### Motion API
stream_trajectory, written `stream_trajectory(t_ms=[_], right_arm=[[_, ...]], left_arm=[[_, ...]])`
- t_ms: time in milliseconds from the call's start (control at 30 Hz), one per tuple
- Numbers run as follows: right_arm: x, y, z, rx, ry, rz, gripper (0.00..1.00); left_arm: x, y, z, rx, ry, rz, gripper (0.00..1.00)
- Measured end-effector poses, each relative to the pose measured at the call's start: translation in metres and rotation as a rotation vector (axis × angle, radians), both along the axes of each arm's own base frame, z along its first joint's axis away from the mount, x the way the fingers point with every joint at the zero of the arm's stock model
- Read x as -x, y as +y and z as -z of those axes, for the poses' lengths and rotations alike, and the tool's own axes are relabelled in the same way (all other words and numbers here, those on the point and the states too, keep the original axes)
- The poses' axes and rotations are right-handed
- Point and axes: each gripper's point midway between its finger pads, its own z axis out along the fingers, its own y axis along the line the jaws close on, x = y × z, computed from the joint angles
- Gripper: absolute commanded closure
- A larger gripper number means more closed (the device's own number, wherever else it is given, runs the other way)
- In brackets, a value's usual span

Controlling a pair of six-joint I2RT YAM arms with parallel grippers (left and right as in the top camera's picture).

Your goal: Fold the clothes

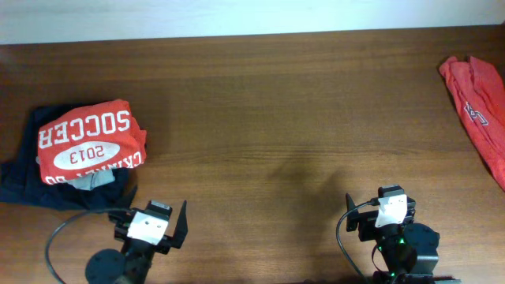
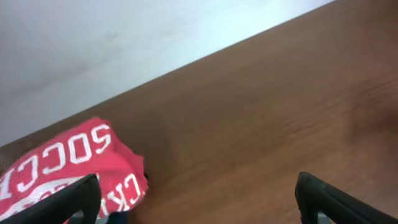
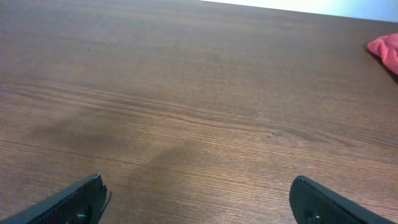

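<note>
L hand [image 2: 198, 202] & R hand [image 3: 198, 200] wide, empty; R shld reach fwd-right, pinch crumpled shirt [image 1: 477, 106] hem, drag to mid surface [image 1: 276, 118].

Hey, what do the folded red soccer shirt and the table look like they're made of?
The folded red SOCCER shirt looks like soft matte knit, likely cotton: it creases and slumps, with flat white print. The table looks like brown wood or wood-grain laminate, smooth with slight sheen: streaky grain shows, but which one is unclear.
</note>
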Motion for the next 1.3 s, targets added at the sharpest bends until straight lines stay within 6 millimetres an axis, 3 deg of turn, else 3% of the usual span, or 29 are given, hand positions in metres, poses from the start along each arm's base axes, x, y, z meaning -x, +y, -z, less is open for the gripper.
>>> stream_trajectory(t_ms=[300, 1300], right_arm=[[0.0, 0.0, 0.0, 0.0, 0.0, 0.0, 0.01], [0.0, 0.0, 0.0, -0.001, 0.0, 0.0, 0.01]], left_arm=[[-0.02, -0.005, 0.061, 0.008, 0.011, 0.022, 0.01], [-0.021, -0.006, 0.058, 0.01, -0.003, 0.029, 0.01]])
